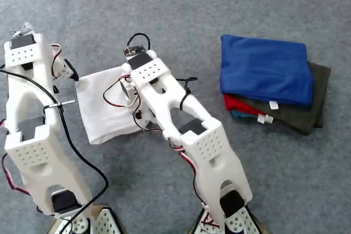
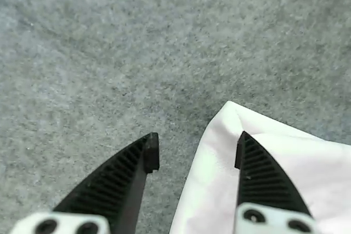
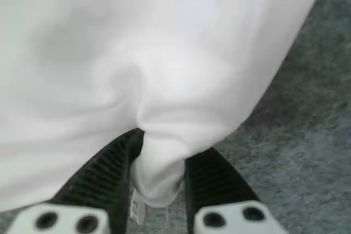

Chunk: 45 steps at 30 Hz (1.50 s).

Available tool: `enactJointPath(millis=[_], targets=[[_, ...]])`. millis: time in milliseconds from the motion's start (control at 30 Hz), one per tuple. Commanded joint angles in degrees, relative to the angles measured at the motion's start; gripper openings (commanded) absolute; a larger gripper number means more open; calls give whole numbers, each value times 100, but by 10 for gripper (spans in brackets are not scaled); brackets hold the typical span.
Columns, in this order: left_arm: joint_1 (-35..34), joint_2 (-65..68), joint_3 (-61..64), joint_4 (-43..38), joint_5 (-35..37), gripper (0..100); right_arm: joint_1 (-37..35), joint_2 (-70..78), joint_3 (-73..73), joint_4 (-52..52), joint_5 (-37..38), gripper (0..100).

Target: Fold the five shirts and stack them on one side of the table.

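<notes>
Mat (image 1: 164, 15): white shirt (image 1: 98, 105) in R gripper (image 3: 160, 149)

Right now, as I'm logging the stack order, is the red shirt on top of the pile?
No, the blue shirt lies on top, and the red shirt peeks out beneath it.

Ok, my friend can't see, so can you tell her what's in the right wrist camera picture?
The right gripper pinches a bunched-up fold of the white shirt between its two black ribbed fingers. The rest of the shirt spreads out beyond the gripper, and the grey table shows past the shirt's edge.
</notes>
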Motion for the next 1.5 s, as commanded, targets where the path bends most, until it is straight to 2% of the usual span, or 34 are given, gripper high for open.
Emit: enactJointPath(millis=[0,333,633,900,1267,1467], targets=[[136,35,-31,-79,35,246,149,400,22,-167,18,21],[523,484,-57,-316,44,246,149,400,13,-167,18,21],[-4,-220,-954,686,35,246,149,400,31,-255,26,21],[629,-387,-681,932,26,246,149,400,31,-273,26,21],[840,-62,277,-211,-202,246,149,409,31,-273,26,21],[127,695,391,-897,-352,246,149,497,-22,-237,26,21]])
